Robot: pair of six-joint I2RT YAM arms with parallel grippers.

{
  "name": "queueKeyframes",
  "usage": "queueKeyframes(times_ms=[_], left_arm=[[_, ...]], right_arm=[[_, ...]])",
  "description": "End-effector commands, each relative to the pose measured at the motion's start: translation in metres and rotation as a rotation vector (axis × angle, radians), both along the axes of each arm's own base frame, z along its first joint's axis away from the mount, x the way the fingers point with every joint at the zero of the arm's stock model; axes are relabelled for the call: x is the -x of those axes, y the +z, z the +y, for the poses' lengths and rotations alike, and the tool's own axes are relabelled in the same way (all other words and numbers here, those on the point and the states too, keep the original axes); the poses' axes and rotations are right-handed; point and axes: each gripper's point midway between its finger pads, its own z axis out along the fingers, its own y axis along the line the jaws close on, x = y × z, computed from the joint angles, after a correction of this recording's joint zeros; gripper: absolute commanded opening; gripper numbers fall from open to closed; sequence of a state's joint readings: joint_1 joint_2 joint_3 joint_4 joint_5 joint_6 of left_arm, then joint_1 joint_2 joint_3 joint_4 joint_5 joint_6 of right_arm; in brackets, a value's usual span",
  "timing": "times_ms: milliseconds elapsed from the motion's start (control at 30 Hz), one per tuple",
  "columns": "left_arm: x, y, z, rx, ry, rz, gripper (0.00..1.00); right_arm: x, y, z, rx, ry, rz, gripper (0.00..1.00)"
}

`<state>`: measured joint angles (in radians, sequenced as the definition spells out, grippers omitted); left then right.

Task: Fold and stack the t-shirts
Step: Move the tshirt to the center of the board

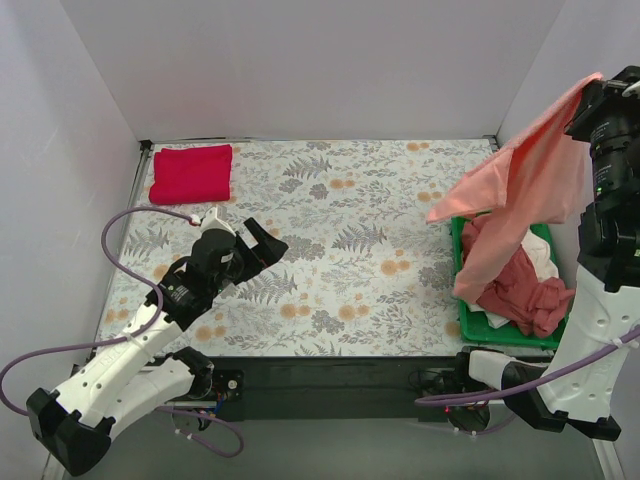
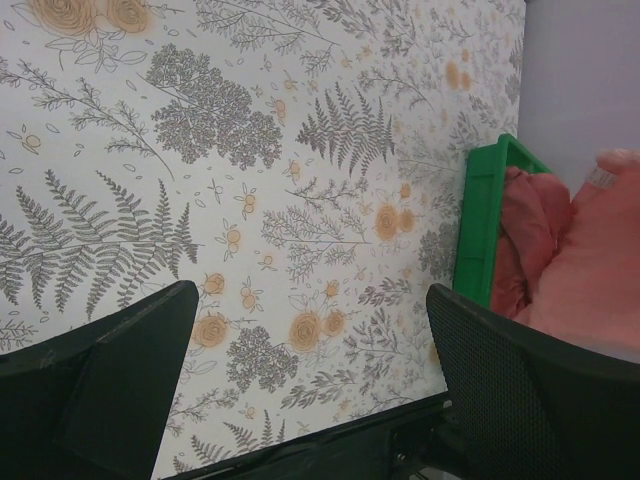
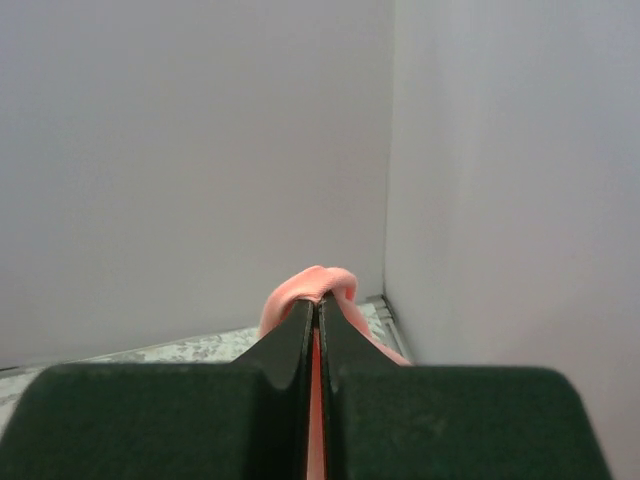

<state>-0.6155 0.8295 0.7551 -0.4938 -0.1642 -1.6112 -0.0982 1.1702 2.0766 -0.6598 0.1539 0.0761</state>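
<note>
My right gripper is shut on a salmon-pink t-shirt, pinched high up at the right wall; the cloth hangs down over the green tray, and a fold of it bulges above the fingertips. A dusty rose t-shirt and a white one lie crumpled in the tray. A bright red t-shirt lies folded at the table's far left corner. My left gripper hovers open over the left middle of the floral table, nothing between its fingers.
The floral tablecloth covers the table between the red shirt and the tray. White walls close in the back and both sides. In the left wrist view the tray's green rim and pink cloth show at the right.
</note>
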Motion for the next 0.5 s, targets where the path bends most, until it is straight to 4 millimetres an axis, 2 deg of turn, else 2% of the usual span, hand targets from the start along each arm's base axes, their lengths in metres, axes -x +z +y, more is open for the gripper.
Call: queueKeyframes(times_ms=[0,67,100,167,267,367,433,467], left_arm=[[0.003,0.013,0.0,0.014,-0.019,-0.036,0.98],[0.003,0.019,0.001,0.018,-0.016,-0.045,0.98],[0.003,0.018,0.003,0.01,-0.004,-0.038,0.98],[0.004,0.022,0.004,0.013,0.002,-0.043,0.98],[0.004,0.027,0.008,0.01,0.016,-0.049,0.98],[0.004,0.029,0.011,0.004,0.025,-0.05,0.98],[0.004,0.029,0.013,-0.003,0.034,-0.048,0.98],[0.004,0.027,0.014,-0.008,0.039,-0.044,0.98]], right_arm=[[0.011,0.053,0.035,0.104,0.185,-0.167,0.01],[0.013,0.064,0.051,0.09,0.275,-0.211,0.01],[0.016,0.066,0.071,0.106,0.384,-0.219,0.01],[0.016,0.069,0.09,0.074,0.499,-0.235,0.01],[0.018,0.067,0.118,0.044,0.683,-0.232,0.01],[0.008,0.057,0.129,0.011,0.765,-0.204,0.01],[0.01,0.054,0.137,0.003,0.829,-0.201,0.01],[0.006,0.047,0.14,-0.006,0.85,-0.185,0.01]])
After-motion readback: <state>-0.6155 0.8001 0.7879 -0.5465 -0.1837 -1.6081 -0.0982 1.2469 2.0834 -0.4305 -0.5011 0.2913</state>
